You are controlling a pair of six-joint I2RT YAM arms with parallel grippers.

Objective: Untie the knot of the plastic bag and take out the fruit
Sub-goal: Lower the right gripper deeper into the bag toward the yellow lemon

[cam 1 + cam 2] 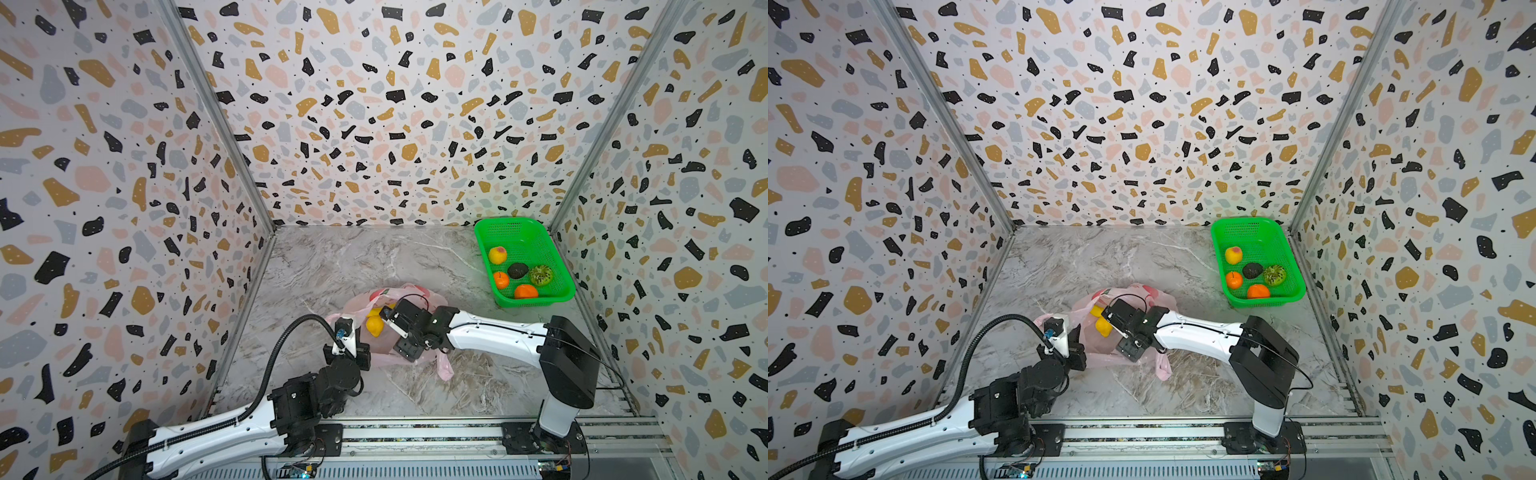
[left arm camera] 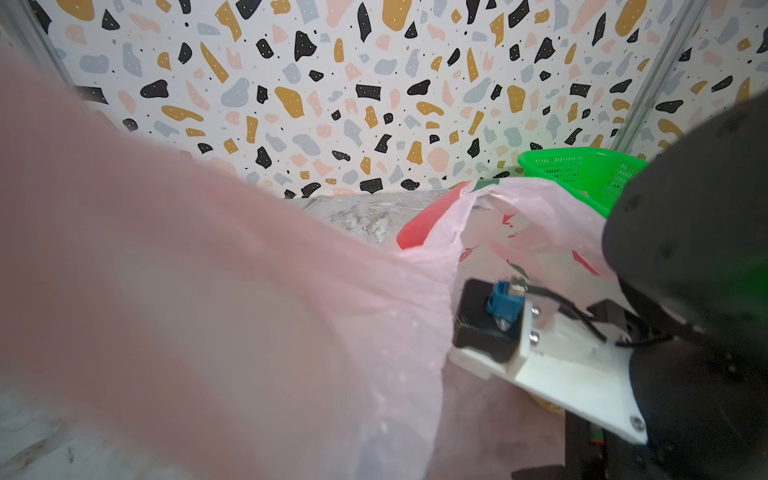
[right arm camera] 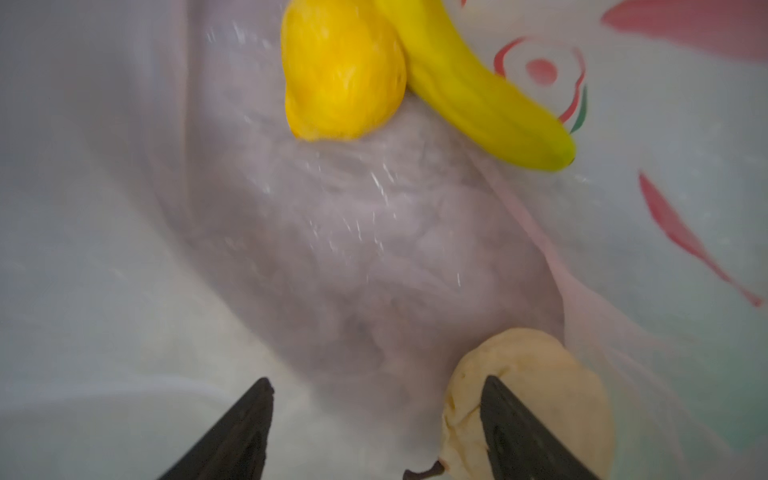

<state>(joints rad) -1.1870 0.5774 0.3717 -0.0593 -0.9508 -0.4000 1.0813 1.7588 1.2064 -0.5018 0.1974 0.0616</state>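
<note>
A grey-white marble-patterned tabletop (image 1: 353,257) is carrying two things, seen in both top views. A pale pink plastic bag (image 1: 432,297) is lying near the middle, towards the front edge, with one loop handle (image 1: 444,368) trailing onto the surface. A bright green mesh basket (image 1: 540,300) is sitting at the far right corner, well apart from the bag.

One green basket (image 1: 519,237) holds five fruits: two tangerines (image 1: 501,280) (image 1: 525,291), one peach (image 1: 497,254), one avocado (image 1: 518,270), one bumpy green fruit. One pink bag (image 2: 540,216) holds three: one banana (image 3: 478,91), one yellow fruit (image 3: 343,70), one cream ball (image 3: 536,365).
</note>
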